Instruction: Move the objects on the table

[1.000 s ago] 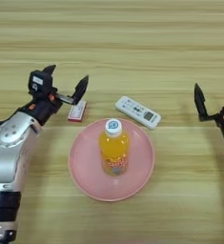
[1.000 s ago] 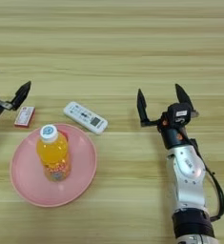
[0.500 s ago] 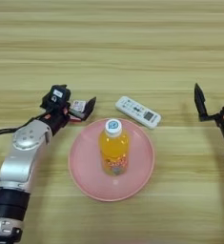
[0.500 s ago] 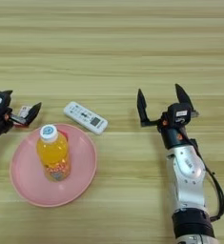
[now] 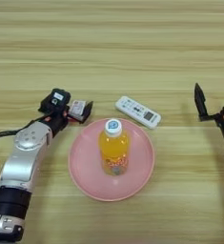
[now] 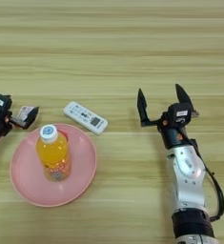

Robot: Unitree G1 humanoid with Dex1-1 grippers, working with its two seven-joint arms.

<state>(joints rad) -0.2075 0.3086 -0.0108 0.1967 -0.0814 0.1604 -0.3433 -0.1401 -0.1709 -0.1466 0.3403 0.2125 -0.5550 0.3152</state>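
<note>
Left gripper (image 5: 78, 110) lower now, jaws open around the red-and-white packet (image 5: 77, 107).

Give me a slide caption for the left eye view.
Left gripper stands open around the red-and-white packet beside the pink plate holding the orange-drink bottle.

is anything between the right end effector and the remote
Nothing visible. The right end effector stands open to the right of the remote, with only bare table between them. The plate with the bottle lies lower left, off that line.
</note>
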